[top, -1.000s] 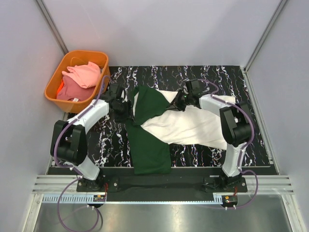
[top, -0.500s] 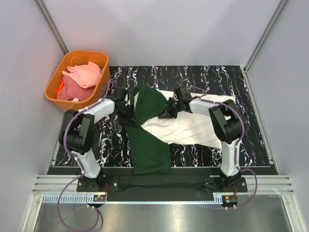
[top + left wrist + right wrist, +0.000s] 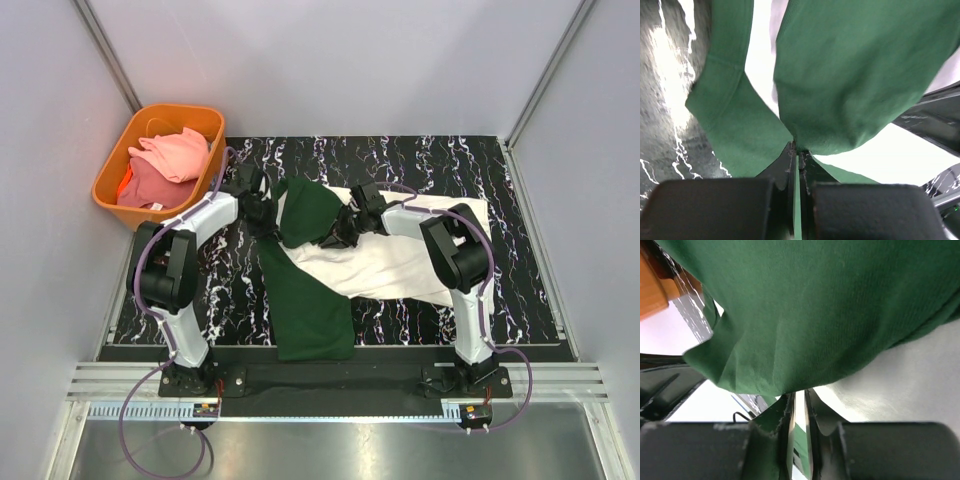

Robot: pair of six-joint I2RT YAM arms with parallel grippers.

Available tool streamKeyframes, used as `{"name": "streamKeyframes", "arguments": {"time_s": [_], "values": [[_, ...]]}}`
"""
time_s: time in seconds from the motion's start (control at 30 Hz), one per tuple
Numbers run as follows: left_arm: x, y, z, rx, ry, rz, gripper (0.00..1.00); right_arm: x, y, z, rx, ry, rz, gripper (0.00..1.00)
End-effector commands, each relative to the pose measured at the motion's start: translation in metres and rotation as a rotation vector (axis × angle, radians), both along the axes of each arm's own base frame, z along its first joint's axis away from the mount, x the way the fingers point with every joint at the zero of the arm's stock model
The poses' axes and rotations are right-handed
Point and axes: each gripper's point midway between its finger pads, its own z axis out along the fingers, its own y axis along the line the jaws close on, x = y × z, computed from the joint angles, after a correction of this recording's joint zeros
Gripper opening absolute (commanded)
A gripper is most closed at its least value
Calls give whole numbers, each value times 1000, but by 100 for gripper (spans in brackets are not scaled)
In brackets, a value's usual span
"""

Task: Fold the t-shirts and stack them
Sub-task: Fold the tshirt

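A cream t-shirt (image 3: 400, 262) with dark green sleeves lies spread on the black marbled table. One green sleeve (image 3: 308, 208) is bunched up between the two grippers; the other (image 3: 305, 310) stretches toward the near edge. My left gripper (image 3: 268, 222) is shut on the left edge of the bunched sleeve. In the left wrist view the jaws (image 3: 799, 150) pinch green cloth (image 3: 855, 75) at their tips. My right gripper (image 3: 335, 235) is shut on the sleeve's right side, and in its wrist view (image 3: 799, 392) green cloth (image 3: 815, 305) meets cream cloth (image 3: 910, 380). The print is hidden.
An orange basket (image 3: 110, 165) stands off the table's back left corner, holding a pink tee (image 3: 180, 152) and a darker coral one (image 3: 150, 185). Grey walls enclose the table on three sides. Bare marbled surface (image 3: 440, 160) shows behind the shirt.
My left gripper moved right onto the sleeve's edge and shut on it. My right gripper slid left with its cloth, bunching the green sleeve narrower.
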Motion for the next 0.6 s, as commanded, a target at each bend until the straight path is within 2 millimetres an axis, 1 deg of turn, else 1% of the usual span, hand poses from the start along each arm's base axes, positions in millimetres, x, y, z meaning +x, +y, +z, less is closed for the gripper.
{"name": "streamKeyframes", "arguments": {"time_s": [0.0,0.13,0.2,0.3,0.47,0.53,0.57], "values": [[25,-4,26,-34,-87,41,0,19,17,16,62,-32,-43,24],[28,-3,28,-29,-92,52,0,24,20,17,79,-23,-71,28],[30,-3,30,-29,-99,55,0,26,21,13,79,-2,-95,32],[31,-3,30,-29,-98,58,0,30,23,11,83,7,-116,34],[33,-4,29,-29,-97,60,0,35,23,6,79,36,-171,36],[33,-4,29,-30,-97,61,0,37,23,4,76,45,-190,35],[33,-4,30,-30,-100,60,0,38,23,2,75,52,-202,33]]}}
